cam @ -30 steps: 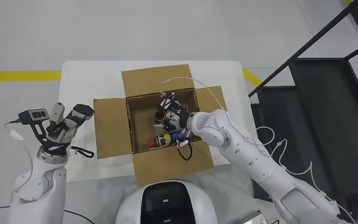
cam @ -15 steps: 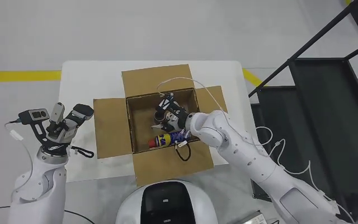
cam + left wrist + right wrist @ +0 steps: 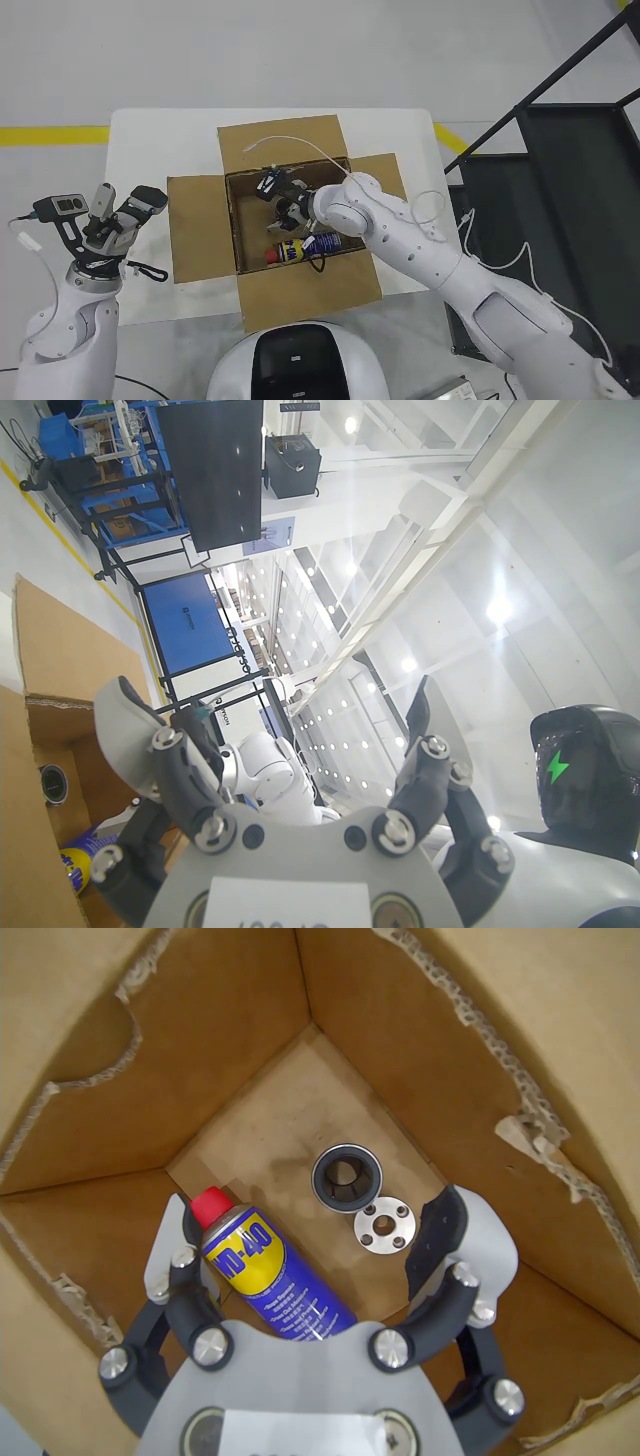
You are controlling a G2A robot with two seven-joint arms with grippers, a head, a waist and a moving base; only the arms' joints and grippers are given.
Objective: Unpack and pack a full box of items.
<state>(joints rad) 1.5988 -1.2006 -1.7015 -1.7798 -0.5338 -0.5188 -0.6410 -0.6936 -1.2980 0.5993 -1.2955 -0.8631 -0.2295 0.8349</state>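
The left hand [image 3: 125,215] is found raised beyond the left edge of the table [image 3: 150,140], fingers spread and nothing held, well apart from the work. The box [image 3: 200,240] is set mid-table with its flaps folded out. On its floor three items are recorded: a can [image 3: 270,1268] laid on its side, a dark ring [image 3: 347,1176] standing open end up, and a flat flange [image 3: 384,1225] just beside the ring, possibly touching it. The right hand [image 3: 310,1213] is held inside the box above these items, released and empty, with the can by one finger and the flange near the other. The step in hand is judged to be unpacking, with no pick yet made. For the next move, one item must be selected, the hand centred over it and lowered, and the fingers closed across it. The can's round body is judged the easiest hold, whereas the thin flange would call for a grip at its edge, close to the floor.
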